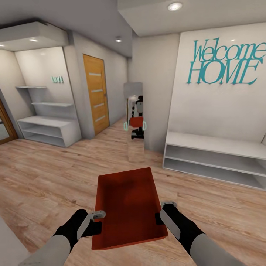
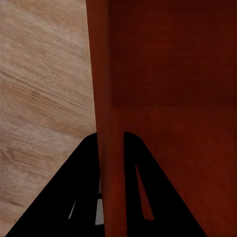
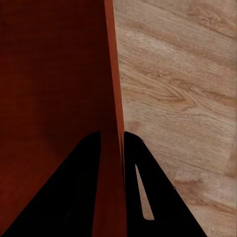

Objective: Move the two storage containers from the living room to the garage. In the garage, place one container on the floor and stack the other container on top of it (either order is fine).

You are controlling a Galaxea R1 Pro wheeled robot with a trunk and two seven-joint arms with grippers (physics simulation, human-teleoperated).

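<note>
I hold one orange-red storage container level in front of me, above light wood plank flooring. My left gripper is shut on its left wall, one finger outside and one inside. On the opposite side my right gripper is shut on the right wall, its outer finger over the planks. The bin is empty. A tall mirror ahead reflects me with the container. The second container is out of view.
A wooden door with pale horizontal strips stands ahead on the left. White shelving fills the left alcove. A low white bench shelf runs along the right wall under teal "Welcome HOME" lettering. Open plank floor lies between them.
</note>
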